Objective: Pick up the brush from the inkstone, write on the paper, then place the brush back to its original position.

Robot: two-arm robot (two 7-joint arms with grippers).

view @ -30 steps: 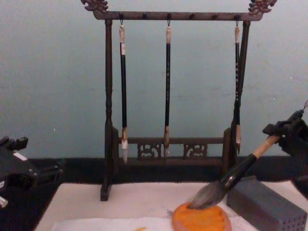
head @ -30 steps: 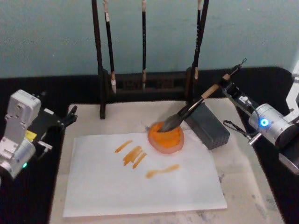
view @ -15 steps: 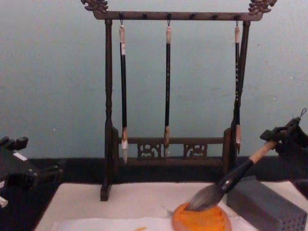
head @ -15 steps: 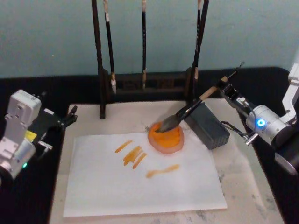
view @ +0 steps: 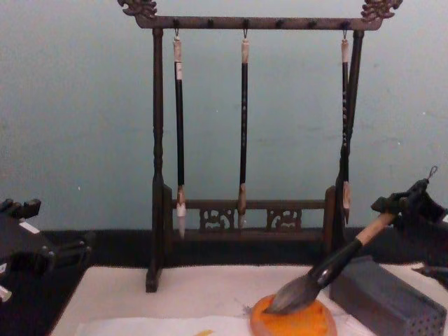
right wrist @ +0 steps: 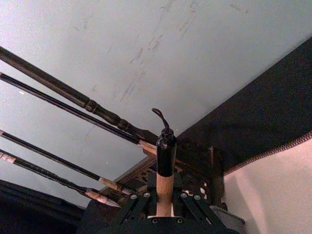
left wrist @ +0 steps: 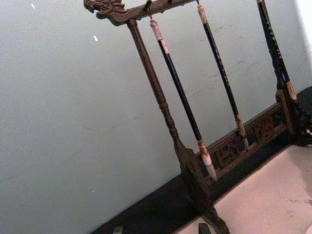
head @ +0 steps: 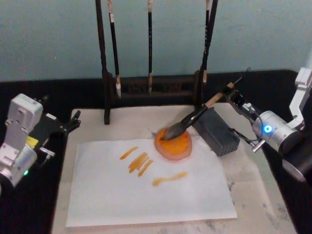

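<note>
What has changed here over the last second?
The right gripper, clamped on the brush, moved inward to its left and dipped, tilting the brush flatter and sliding its bristles across the orange dish. Nothing was let go. The left gripper, paper, grey block and brush rack stayed put.

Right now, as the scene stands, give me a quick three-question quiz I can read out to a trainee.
1. True or false: the brush has its tip resting in the inkstone.
2. The strokes on the paper are: A orange, B black, C green.
3. Which gripper holds the brush?
Key: 1 true; 2 A; 3 the right gripper, shut on the upper handle.
</note>
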